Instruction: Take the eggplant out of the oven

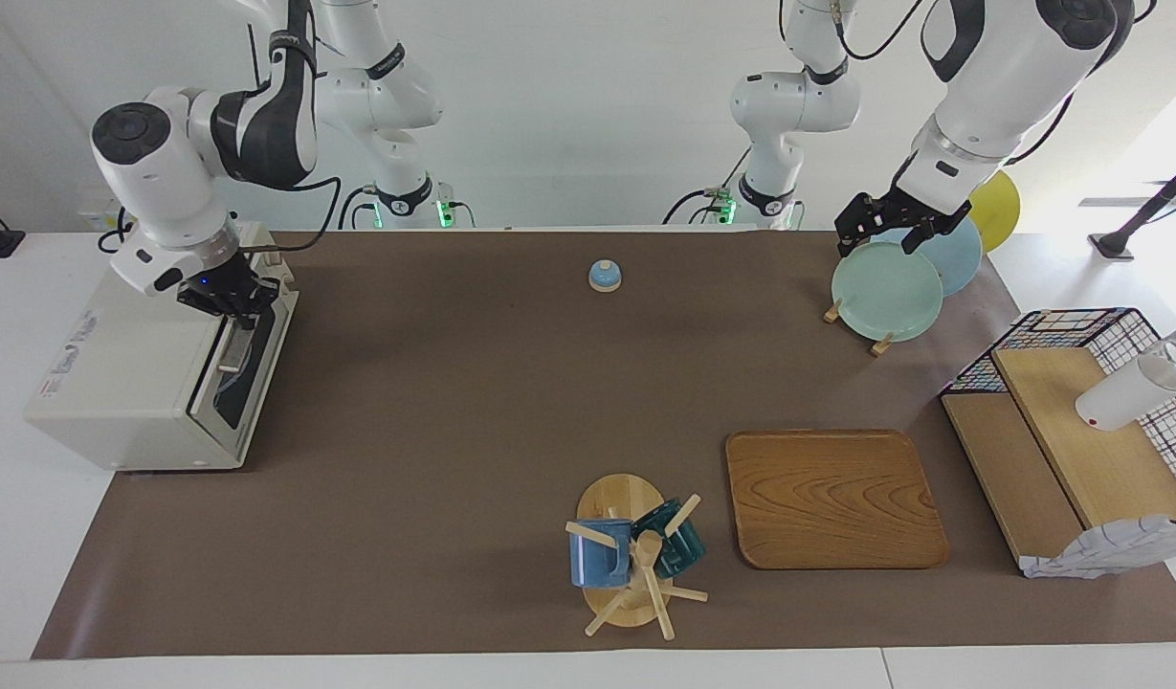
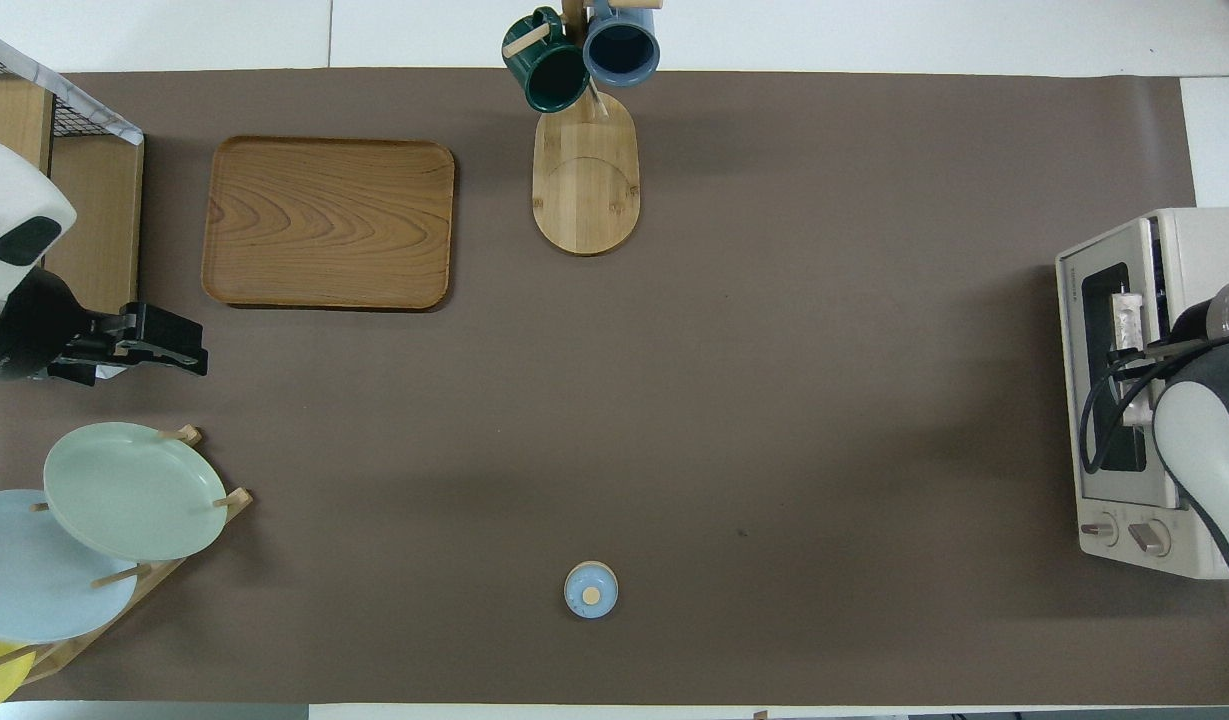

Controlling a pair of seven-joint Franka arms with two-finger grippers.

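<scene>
The cream-white oven (image 1: 119, 383) stands at the right arm's end of the table, its dark glass door (image 1: 248, 368) tipped slightly away from the body at the top. My right gripper (image 1: 235, 301) is shut on the silver door handle (image 1: 231, 349), near the handle's middle. In the overhead view the oven (image 2: 1189, 250) and its handle (image 2: 1129, 320) show, with the right arm over them. The eggplant is hidden. My left gripper (image 1: 884, 228) hangs open and waits over the plate rack, holding nothing.
A rack of plates (image 1: 886, 290) stands near the left arm's base. A small blue bell (image 1: 604, 276), a wooden tray (image 1: 832, 498), a mug tree (image 1: 635, 560) and a wire basket with wooden boards (image 1: 1076, 421) are also on the brown mat.
</scene>
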